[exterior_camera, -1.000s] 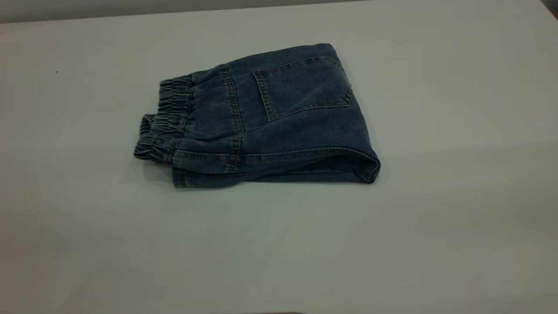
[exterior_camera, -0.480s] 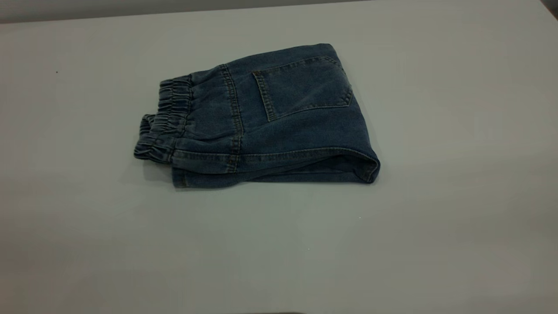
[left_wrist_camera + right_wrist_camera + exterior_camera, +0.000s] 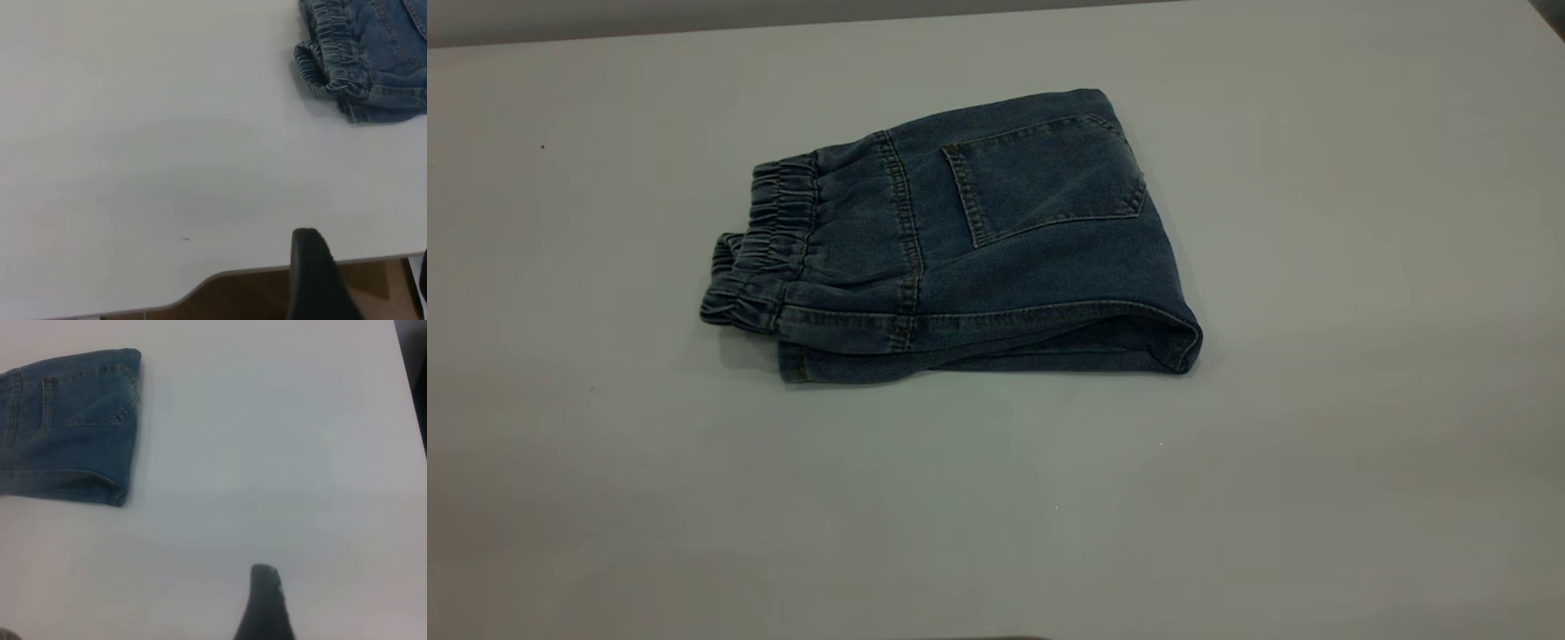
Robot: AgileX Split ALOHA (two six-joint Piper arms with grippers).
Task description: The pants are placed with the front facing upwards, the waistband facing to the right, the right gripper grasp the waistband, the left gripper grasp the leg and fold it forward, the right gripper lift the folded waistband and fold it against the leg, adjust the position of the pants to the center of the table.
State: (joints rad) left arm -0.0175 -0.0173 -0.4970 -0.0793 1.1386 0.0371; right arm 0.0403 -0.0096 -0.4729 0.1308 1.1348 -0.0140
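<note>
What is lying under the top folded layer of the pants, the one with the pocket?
Under the top layer of the pants, another denim layer shows along the near edge, resting on the table. The waistband sticks out at the left. What lies deeper inside the fold is covered.

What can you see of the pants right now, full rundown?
The pants are blue denim, folded into a compact stack lying flat on the white table. The gathered elastic waistband points to the exterior view's left; the rounded fold edge sits at the right. A back patch pocket with light stitching faces up, and a stitched seam crosses beside the waistband. Lower layers peek out along the near edge. Only the table touches them; neither tool is near.
</note>
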